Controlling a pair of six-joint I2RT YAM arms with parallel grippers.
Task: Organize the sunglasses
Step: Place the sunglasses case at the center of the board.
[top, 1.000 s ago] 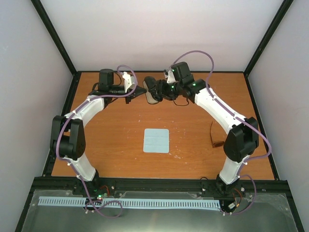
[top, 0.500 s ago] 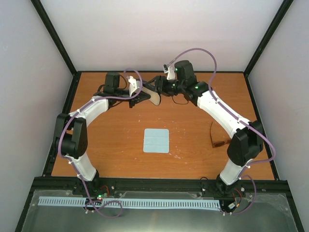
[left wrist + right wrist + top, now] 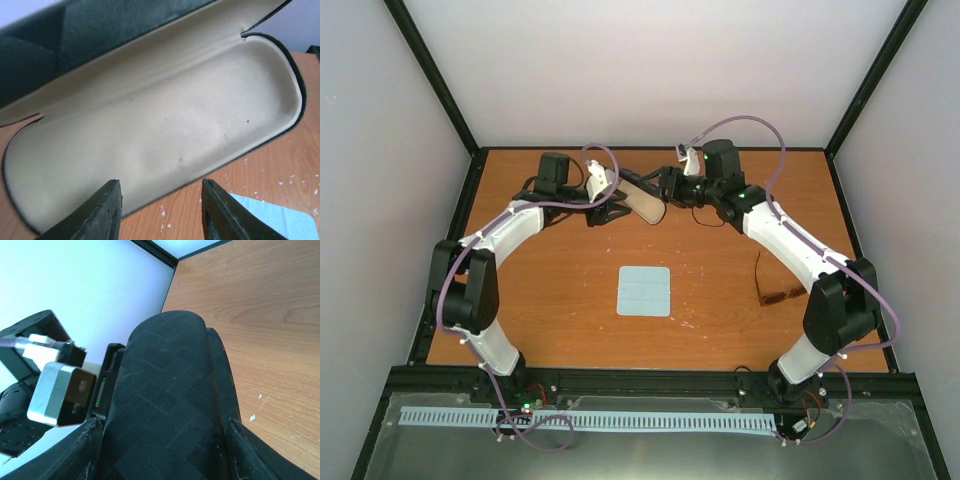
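The black case (image 3: 642,196) hangs open above the back of the table, its cream lining (image 3: 165,125) facing up. My right gripper (image 3: 670,187) is shut on the case's dark shell (image 3: 165,390), one finger on each side. My left gripper (image 3: 608,208) stands open just in front of the case's near rim, its fingertips (image 3: 114,190) apart with nothing between them. The sunglasses (image 3: 772,297), brown-tinted with thin dark arms, lie on the table at the right, beside the right arm's elbow. Neither gripper is near them.
A pale blue square cloth (image 3: 645,291) lies flat in the middle of the table, and its corner (image 3: 272,220) shows in the left wrist view. Black frame rails and pale walls enclose the wooden table (image 3: 550,300).
My left gripper has opened and let go of the case. The case now hangs open with its lining showing. The right gripper has shifted slightly right, still shut on the case.
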